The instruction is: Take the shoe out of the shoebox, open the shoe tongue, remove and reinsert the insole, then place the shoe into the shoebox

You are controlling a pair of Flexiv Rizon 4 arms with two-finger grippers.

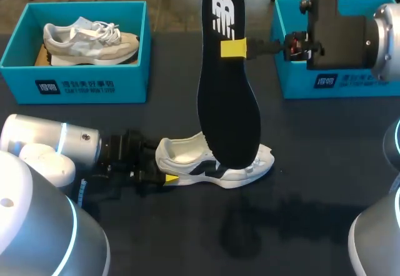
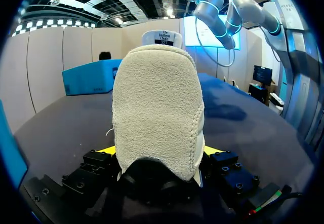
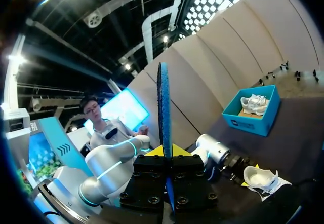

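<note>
Our left gripper [image 1: 164, 177] clamps the shoe [image 1: 215, 163] by its heel at 9 o'clock, with the toe pointing to 3 o'clock. Our right gripper [image 1: 236, 48] pinches the insole [image 1: 228, 101] upright, its lower end well above the shoe. Risks: 1 steep push may buckle the insole, and side load may twist the shoe out of the heel grip.

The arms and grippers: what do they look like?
The left arm and right arm are rounded silver-white shells with thin light-blue rings at the joints. The left gripper and right gripper are black blocks with yellow tips; red wires show by the right one.
</note>
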